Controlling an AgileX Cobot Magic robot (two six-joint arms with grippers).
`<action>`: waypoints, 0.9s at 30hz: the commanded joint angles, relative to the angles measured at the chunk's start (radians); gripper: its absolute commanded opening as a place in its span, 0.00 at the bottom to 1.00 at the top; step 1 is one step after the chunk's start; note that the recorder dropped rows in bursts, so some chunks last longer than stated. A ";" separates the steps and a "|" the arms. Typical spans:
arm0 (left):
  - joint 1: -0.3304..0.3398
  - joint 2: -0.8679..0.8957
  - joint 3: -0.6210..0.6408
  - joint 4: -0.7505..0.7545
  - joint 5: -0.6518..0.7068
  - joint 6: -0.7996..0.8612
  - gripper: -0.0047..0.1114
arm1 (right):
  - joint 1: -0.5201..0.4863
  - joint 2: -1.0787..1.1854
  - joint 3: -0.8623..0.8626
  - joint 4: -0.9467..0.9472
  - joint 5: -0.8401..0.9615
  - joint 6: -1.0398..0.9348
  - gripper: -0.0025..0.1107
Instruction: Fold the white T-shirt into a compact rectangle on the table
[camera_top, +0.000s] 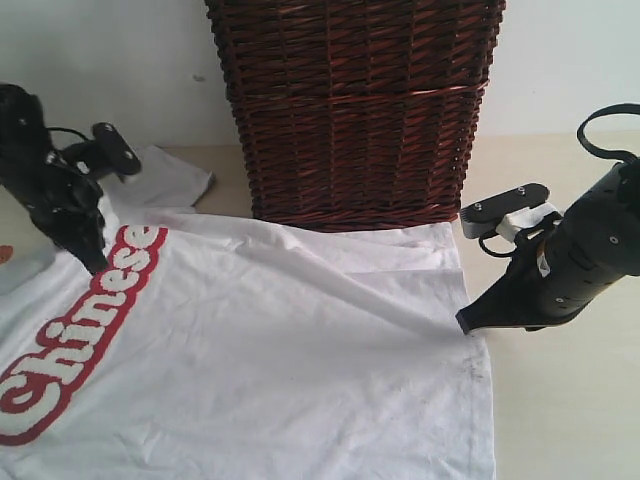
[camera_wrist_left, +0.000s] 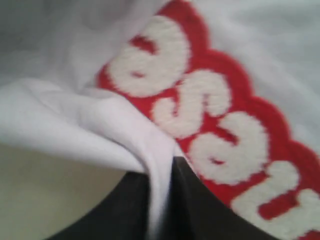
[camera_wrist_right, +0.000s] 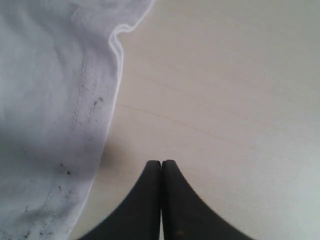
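The white T-shirt (camera_top: 260, 340) lies spread on the table (camera_top: 570, 400), its red-outlined "Chinese" lettering (camera_top: 80, 330) running up the left side. My left gripper (camera_top: 95, 262) sits at the shirt's upper left, by the end of the lettering. Its jaws are shut on a pinched fold of the white T-shirt (camera_wrist_left: 160, 195), with the lettering (camera_wrist_left: 215, 125) right beside it. My right gripper (camera_top: 465, 322) rests at the shirt's right hem, jaws shut and empty (camera_wrist_right: 161, 165), over bare table just off the stitched hem (camera_wrist_right: 75, 125).
A tall dark brown wicker basket (camera_top: 355, 110) stands at the back, touching the shirt's far edge. A sleeve (camera_top: 170, 175) sticks out at the back left. Bare table stretches to the right of the shirt (camera_wrist_right: 240, 100).
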 joint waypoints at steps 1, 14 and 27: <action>-0.100 0.035 0.000 0.112 0.142 -0.102 0.44 | 0.002 -0.009 0.003 -0.001 0.000 -0.008 0.02; -0.270 0.041 0.000 0.042 0.293 -0.156 0.51 | 0.002 -0.009 0.003 0.001 0.000 -0.008 0.02; -0.370 0.041 0.000 0.134 0.251 -0.208 0.51 | 0.002 -0.009 0.003 0.001 0.000 -0.008 0.02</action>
